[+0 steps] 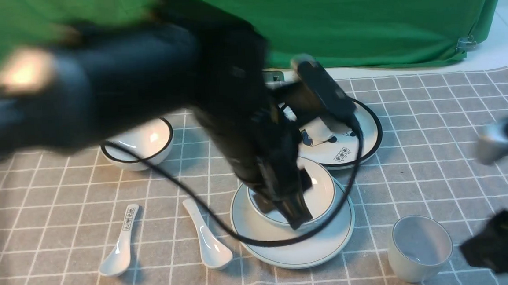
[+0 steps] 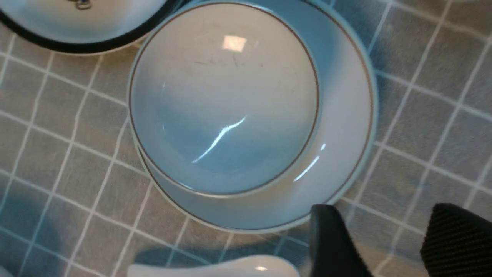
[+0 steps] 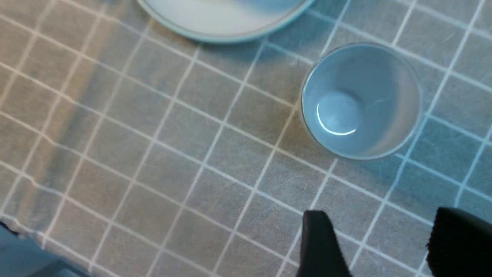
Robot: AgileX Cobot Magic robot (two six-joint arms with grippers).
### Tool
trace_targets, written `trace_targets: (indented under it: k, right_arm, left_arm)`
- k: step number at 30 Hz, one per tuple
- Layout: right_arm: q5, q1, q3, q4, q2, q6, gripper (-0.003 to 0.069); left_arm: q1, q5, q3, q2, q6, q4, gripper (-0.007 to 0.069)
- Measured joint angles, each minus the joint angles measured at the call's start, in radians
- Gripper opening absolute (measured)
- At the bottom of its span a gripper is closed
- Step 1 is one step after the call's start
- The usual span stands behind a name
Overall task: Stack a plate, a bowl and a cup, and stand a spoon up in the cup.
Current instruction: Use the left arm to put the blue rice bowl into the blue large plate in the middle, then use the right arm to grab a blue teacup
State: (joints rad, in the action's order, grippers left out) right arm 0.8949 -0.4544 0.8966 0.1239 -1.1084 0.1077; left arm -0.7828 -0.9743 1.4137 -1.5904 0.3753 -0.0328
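Closest, the cup [image 1: 420, 247] stands upright on the table [image 1: 436, 171] near the right end effector [image 3: 384, 242], jaws apart and empty; the bowl [image 2: 225, 100] sits on the plate [image 1: 287, 248], left end effector [image 2: 388, 242] above, likewise apart.

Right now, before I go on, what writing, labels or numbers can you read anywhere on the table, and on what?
Nothing can be quoted.
Handle of the marked spoon: a column of black printed characters, too small to read.
Face of the black-rimmed plate: a small block of black characters below the cartoon figures, too small to read.
No writing shows on the plain plate, bowl, cup or plain spoon.
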Motion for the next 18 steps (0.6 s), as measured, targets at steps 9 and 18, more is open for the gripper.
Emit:
trace_targets:
  k: [9, 18]
  right_arm:
    - [-0.002, -0.004, 0.098, 0.057, -0.296, 0.067, 0.0414]
    - [-0.107, -0.032, 0.106, 0.058, -0.467, 0.074, 0.0412]
  left_arm:
    - [0.002, 0.402, -0.429, 0.475, -0.038, 0.146, 0.0006]
    - [0.003, 0.806, -0.766, 0.764, -0.041, 0.215, 0.0009]
